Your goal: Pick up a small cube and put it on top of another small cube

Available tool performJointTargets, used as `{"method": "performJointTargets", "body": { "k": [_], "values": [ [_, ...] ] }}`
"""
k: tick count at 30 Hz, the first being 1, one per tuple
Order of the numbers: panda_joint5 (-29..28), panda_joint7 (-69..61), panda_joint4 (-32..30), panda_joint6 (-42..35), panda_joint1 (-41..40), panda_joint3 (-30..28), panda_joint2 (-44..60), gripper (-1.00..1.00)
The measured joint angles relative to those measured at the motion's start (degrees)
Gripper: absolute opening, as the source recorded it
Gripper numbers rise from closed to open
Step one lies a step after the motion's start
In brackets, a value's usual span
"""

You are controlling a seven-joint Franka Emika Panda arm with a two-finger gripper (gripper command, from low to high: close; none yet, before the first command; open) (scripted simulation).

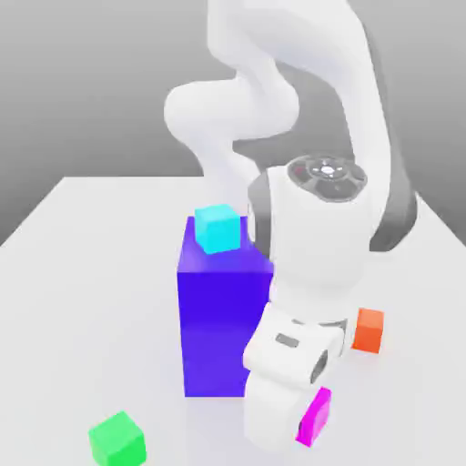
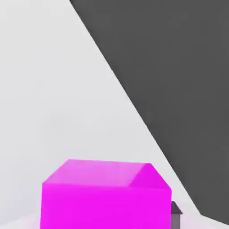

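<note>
The small cube [image 1: 319, 414] is bright magenta-pink and is held in the air above the white table, on the exterior view's right. My gripper [image 1: 300, 428] hangs from the bent white arm right over it, and the hand's body hides most of the cube. In the hand view the small cube [image 2: 105, 197] is very near, and a dark fingertip [image 2: 175, 214] lies against its side. The gripper is shut on the cube.
A tall blue-violet block [image 1: 221, 319] stands just behind the hand, with a cyan cube [image 1: 217, 227] on top. An orange cube [image 1: 369, 329] lies on the exterior view's right and a green cube [image 1: 117, 440] at the front left. The table's edge [image 2: 134, 112] runs close by.
</note>
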Motion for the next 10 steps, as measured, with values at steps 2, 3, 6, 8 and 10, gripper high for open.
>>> {"method": "performJointTargets", "body": {
  "k": [2, 3, 6, 8, 10],
  "values": [
    [0.8, -2.1, -0.7, -0.6, -3.2, -2.4, -1.2, -1.00],
    [1.5, -3.3, -0.8, -0.4, -5.0, -3.4, -1.0, -1.00],
    [6.3, -8.5, 0.2, 3.5, -10.9, -4.0, 4.3, -1.00],
    [7.4, -9.5, 0.4, 4.8, -12.0, -3.5, 5.9, 1.00],
    [7.4, -9.5, 0.4, 4.8, -12.0, -3.5, 5.9, 1.00]
  ]
}}
